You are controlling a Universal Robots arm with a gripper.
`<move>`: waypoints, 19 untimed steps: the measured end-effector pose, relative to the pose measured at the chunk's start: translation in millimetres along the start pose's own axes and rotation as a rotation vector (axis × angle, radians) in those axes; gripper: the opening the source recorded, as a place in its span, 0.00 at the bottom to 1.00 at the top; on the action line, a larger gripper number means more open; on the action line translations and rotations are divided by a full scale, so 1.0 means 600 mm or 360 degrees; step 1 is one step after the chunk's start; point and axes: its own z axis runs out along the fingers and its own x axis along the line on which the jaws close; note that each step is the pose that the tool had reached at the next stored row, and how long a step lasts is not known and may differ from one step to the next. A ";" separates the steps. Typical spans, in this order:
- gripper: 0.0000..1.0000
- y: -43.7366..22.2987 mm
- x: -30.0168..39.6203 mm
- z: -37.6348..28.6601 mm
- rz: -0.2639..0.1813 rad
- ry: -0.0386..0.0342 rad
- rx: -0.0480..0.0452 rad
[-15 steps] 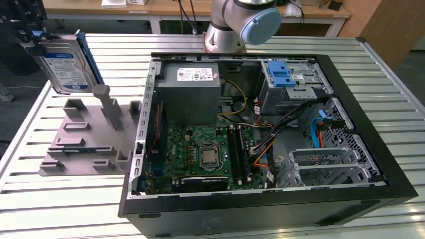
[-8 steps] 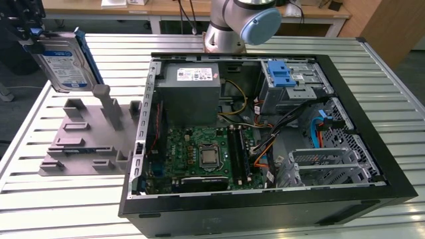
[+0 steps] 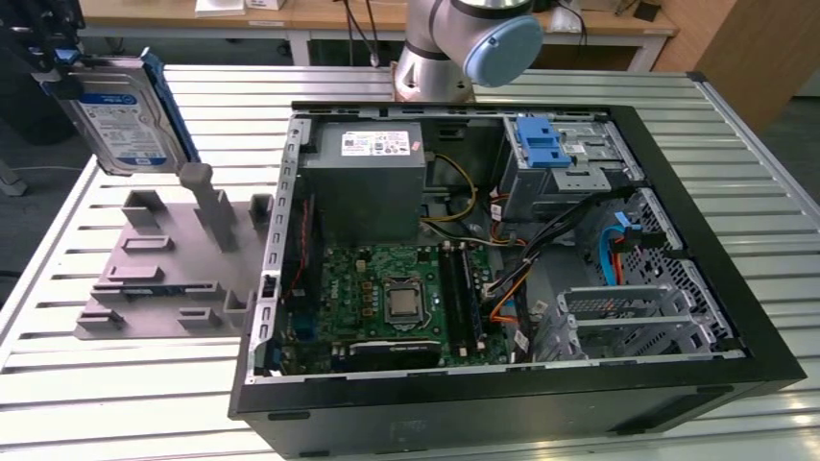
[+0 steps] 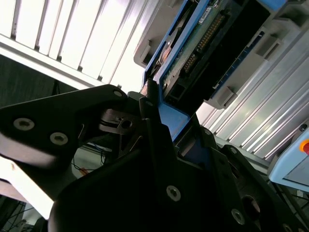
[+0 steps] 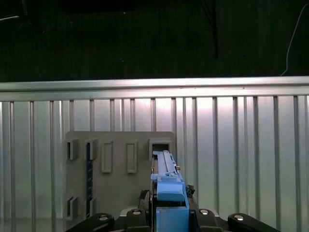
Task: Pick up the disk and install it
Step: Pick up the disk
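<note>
Gripper (image 3: 67, 69) is clamped shut on the disk (image 3: 129, 120), pinching its blue carrier edge in both wrist views (image 4: 166, 118) (image 5: 169, 193). The disk is a silver-grey drive in a blue frame with a blue-and-white label; I can't make out the print. It hangs on edge, slightly tilted, at the exterior view's far left, above the grey fixture (image 3: 167, 269) and not touching it. There is open table (image 3: 129, 403) around the fixture. The case (image 3: 513, 413) sits to the exterior view's right, lid off, with its left wall just beside the fixture. The power supply (image 3: 365, 182) carries a white sticker.
</note>
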 end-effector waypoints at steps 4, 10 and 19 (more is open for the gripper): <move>0.36 0.000 0.000 -0.005 0.0000 0.0000 0.0000; 0.36 0.000 0.000 -0.012 0.0000 0.0000 0.0000; 0.36 0.000 0.000 -0.023 0.0000 0.0000 0.0000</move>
